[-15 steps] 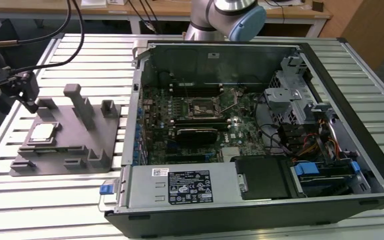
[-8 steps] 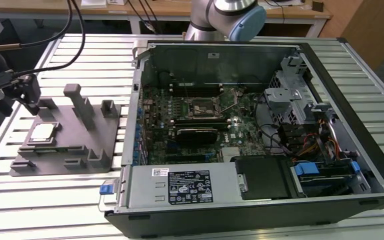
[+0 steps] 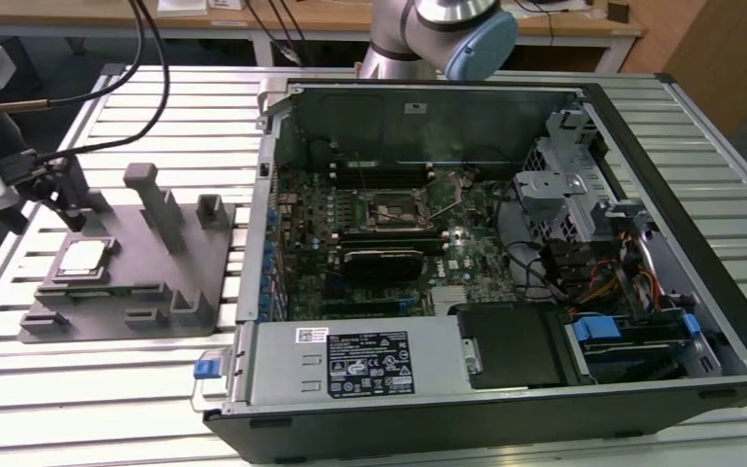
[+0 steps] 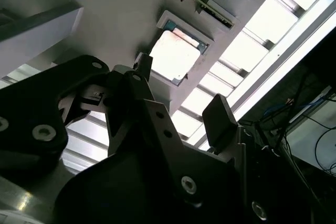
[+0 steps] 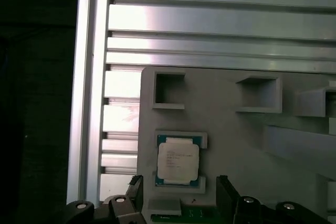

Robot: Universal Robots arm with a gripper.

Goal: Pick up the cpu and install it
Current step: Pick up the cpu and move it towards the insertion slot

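Observation:
The cpu [image 3: 82, 259] is a small square chip with a pale metal top, lying flat in a recess of the grey holder [image 3: 153, 292] on the exterior view's left. My gripper [image 3: 47, 206] hangs just above and beside it, open, with nothing between its fingers. In the first wrist view the cpu [image 5: 177, 160] lies close in front of the gripper [image 5: 178, 195], and a dark fingertip [image 5: 135, 188] shows on each side. The second wrist view shows the cpu [image 4: 176, 53] beyond the gripper [image 4: 181, 94]. The dark socket [image 3: 393, 206] sits on the motherboard inside the open computer case.
The open computer case [image 3: 685, 126] fills the middle and right of the slatted metal table [image 3: 127, 399]. Upright posts [image 3: 156, 199] rise from the grey holder close to the gripper. Cables [image 3: 153, 88] trail over the table behind it. The arm's base [image 3: 445, 34] stands behind the case.

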